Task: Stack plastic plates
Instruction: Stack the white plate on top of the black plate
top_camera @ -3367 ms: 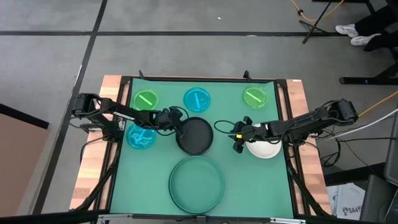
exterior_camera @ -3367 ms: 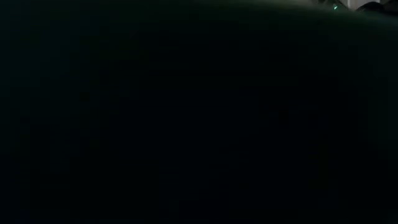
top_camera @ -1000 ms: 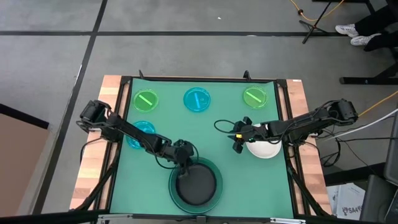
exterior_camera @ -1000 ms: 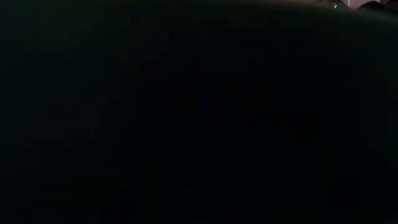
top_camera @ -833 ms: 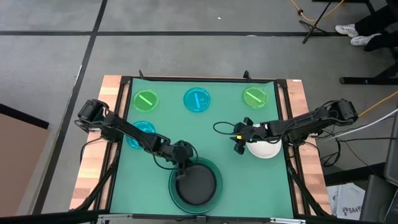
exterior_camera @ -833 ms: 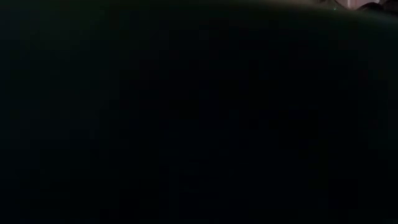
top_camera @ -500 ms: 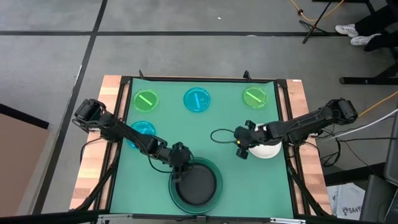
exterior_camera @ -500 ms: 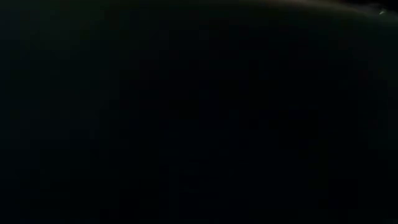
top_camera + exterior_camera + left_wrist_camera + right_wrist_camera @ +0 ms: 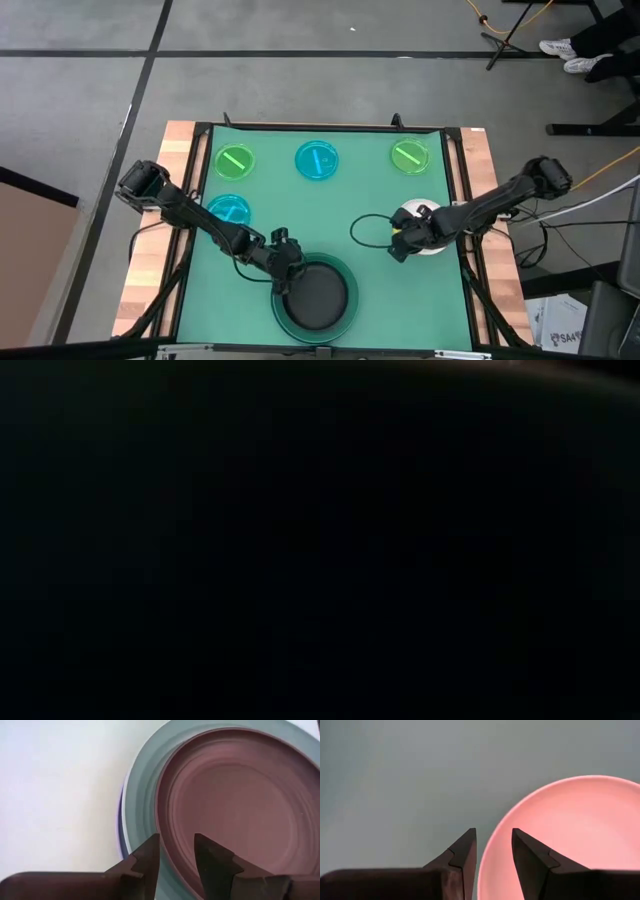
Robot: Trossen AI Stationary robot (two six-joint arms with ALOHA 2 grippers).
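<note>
Left end effector (image 9: 281,275) straddles black plate (image 9: 318,298) rim, fingers slightly spread; the plate sits nested in dark green plate (image 9: 343,311). Right end effector (image 9: 399,247) straddles white plate (image 9: 432,243) edge, fingers slightly spread; the plate lies flat on desk (image 9: 380,290).

Open mat (image 9: 360,185) mid-table (low view dark), small plates (image 9: 318,159) apparently crowding the far edge.

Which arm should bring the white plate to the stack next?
Right, most likely. The right gripper already straddles the white plate's rim, fingers apart. The left gripper sits at the black plate inside the dark green plate, far from it.
</note>
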